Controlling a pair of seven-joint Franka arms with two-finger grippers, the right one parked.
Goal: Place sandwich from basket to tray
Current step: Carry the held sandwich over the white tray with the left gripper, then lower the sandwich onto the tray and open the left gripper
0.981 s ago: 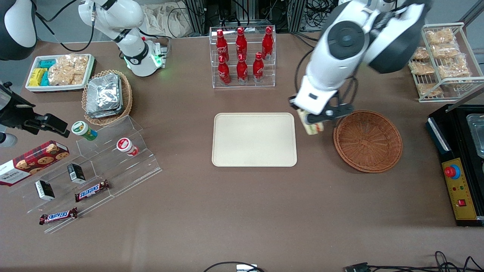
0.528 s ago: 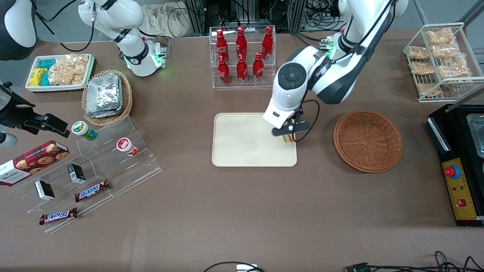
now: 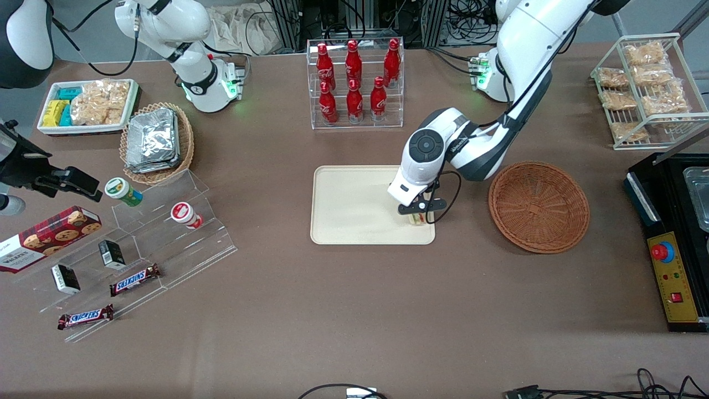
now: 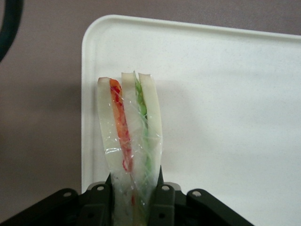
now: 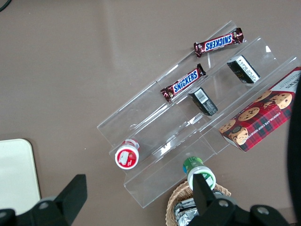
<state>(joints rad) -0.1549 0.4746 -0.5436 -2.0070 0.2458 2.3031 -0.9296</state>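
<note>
My left gripper (image 3: 418, 215) is low over the cream tray (image 3: 354, 205), at the tray's corner nearest the front camera and closest to the reddish-brown basket (image 3: 538, 206). It is shut on the sandwich (image 3: 419, 218), which also shows in the left wrist view (image 4: 130, 141) as a wrapped white wedge with red and green filling, held between the black fingers (image 4: 162, 205) over the tray (image 4: 225, 108) by its rim. Whether the sandwich touches the tray I cannot tell. The basket is empty.
A clear rack of red bottles (image 3: 354, 77) stands farther from the front camera than the tray. A wire rack of snack bags (image 3: 645, 83) and a black control box (image 3: 673, 260) lie toward the working arm's end. Foil packets in a tan basket (image 3: 155, 141) and an acrylic snack stand (image 3: 144, 249) lie toward the parked arm's end.
My gripper carried the sandwich from beside the basket over the tray, then lowered it at the tray's near corner.
</note>
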